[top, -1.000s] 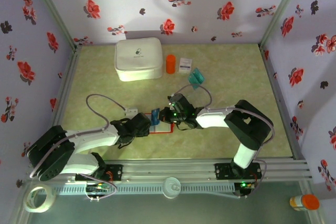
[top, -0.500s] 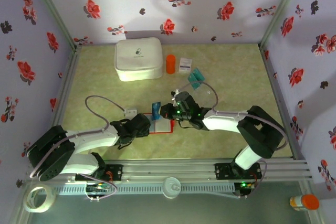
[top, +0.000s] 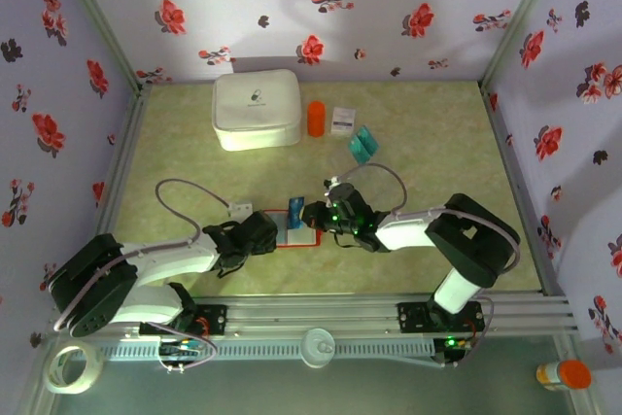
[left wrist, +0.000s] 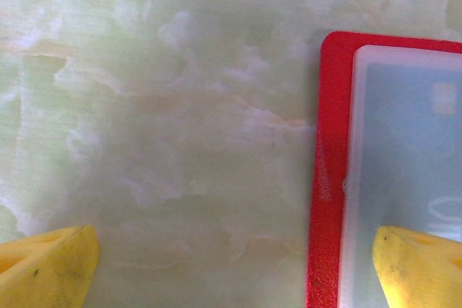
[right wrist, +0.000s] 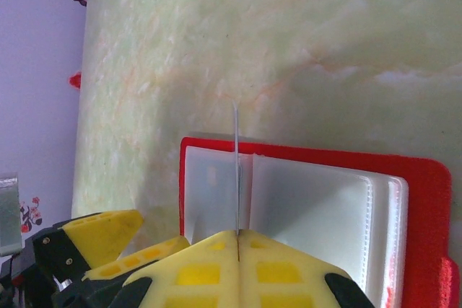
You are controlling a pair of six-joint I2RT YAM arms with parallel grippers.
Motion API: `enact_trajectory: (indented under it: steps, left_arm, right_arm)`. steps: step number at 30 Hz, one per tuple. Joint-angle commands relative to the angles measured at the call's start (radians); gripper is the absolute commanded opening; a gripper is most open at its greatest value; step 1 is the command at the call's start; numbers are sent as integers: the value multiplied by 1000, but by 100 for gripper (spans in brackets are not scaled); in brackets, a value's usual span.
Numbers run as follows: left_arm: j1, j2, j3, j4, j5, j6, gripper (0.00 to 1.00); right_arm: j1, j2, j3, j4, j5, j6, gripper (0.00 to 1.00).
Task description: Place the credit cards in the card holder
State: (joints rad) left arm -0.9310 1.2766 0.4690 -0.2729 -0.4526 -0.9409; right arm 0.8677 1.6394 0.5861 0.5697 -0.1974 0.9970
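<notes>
Left arm (top: 170, 258), right arm (top: 413, 230): white shells, black joints, grey cable loops (top: 180, 196) at the wrists (green LEDs (top: 335, 213) on right one). Left claw (left wrist: 231, 272), right claw (right wrist: 238, 239): yellow fingers (left wrist: 415, 265).

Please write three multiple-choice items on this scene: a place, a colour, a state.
1. The orange cylinder stands: A) at the near edge; B) between the white case and the small white box; C) in the far right corner.
2. The card holder's cover is: A) black; B) green; C) red.
3. The right gripper is: A) shut on a credit card; B) wide open; C) shut, empty.
Key: 1 B, it is in the back row between them; 2 C, red shows around its pale inside; 3 A, a thin card edge rises from its closed fingers.
</notes>
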Motion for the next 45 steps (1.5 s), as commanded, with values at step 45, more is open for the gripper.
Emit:
enact_trajectory:
  steps: [45]
  left_arm:
    - [8,-4,-27,-54,-16,-17,97]
  right_arm:
    - [60,104,-112,206,13,49,0]
